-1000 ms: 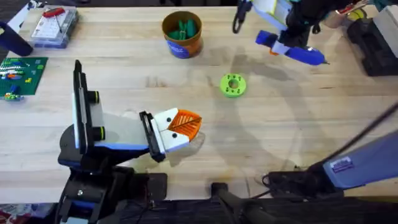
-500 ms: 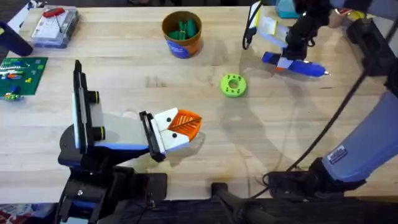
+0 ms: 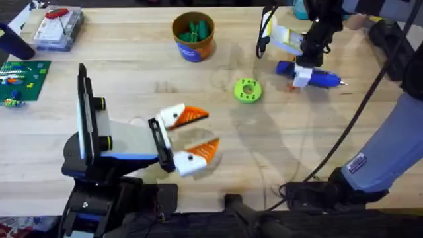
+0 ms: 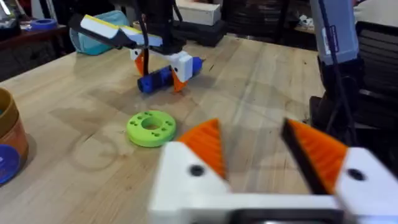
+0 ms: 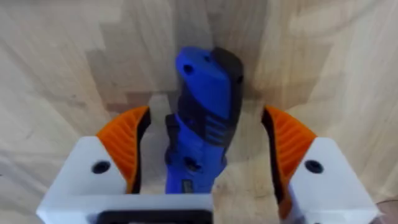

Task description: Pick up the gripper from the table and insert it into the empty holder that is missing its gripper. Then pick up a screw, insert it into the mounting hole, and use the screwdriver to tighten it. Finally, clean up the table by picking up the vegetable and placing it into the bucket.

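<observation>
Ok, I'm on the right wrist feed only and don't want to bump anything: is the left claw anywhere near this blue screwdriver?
Observer: No. The left claw is open near its own base, well apart from the screwdriver.
Operator: Good. Is anything lying between them that I could hit?
Observer: A green disc lies flat between them, touching neither.
</observation>
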`<act>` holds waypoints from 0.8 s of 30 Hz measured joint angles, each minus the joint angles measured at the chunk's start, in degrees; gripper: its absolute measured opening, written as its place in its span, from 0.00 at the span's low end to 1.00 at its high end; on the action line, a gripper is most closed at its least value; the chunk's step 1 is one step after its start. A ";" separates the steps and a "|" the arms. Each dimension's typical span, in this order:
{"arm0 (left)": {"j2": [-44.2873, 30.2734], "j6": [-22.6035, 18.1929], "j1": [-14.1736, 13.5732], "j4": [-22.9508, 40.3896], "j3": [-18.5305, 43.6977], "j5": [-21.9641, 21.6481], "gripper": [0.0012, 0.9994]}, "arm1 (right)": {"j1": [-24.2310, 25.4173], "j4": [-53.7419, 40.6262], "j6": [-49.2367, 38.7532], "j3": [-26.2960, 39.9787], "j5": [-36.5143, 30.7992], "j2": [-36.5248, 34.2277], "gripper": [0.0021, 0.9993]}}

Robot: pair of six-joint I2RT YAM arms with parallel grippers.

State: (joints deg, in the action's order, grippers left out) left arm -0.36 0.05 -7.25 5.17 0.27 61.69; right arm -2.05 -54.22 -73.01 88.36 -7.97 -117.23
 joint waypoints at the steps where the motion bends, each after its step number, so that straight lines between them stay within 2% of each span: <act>1: 0.00 0.00 0.00 0.00 0.00 0.00 0.76 | -0.15 -0.70 0.11 0.00 -0.07 0.08 0.98; 2: 0.00 0.00 0.00 0.00 0.00 0.00 0.91 | -0.40 -1.82 0.15 0.00 -0.17 0.22 0.99; 3: 0.00 0.11 0.00 0.02 0.00 -0.02 0.97 | -0.68 -2.71 0.15 0.00 -0.17 0.44 0.99; 4: 0.00 0.22 0.00 0.02 0.00 0.00 0.98 | -1.17 -3.31 0.17 -0.02 -0.29 1.01 0.99; 10: 0.00 0.22 0.00 -1.04 0.00 -0.39 0.99 | -4.53 -6.06 1.36 0.02 -0.83 10.03 0.99; 13: 0.00 1.93 0.00 -6.11 0.02 -2.18 0.99 | -6.20 -6.26 4.71 0.79 -0.67 16.84 0.99; 16: 0.00 4.30 0.00 -10.08 0.03 -6.65 0.99 | -6.75 -6.02 9.05 1.77 1.25 23.11 1.00; 17: -0.02 5.25 0.23 -9.47 0.50 -12.07 0.99 | -6.77 -6.11 14.25 1.99 4.94 29.07 1.00; 18: -0.12 5.22 0.62 -8.09 1.09 -13.61 0.99 | -6.77 -6.18 15.87 2.01 6.28 30.78 1.00; 24: -8.40 4.22 5.88 -2.03 10.61 -19.08 0.99 | -6.79 -7.12 24.91 2.14 12.27 39.73 1.00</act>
State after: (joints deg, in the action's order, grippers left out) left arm -8.76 4.27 -1.36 3.14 10.88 42.61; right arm -8.84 -61.34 -48.09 90.50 4.30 -77.49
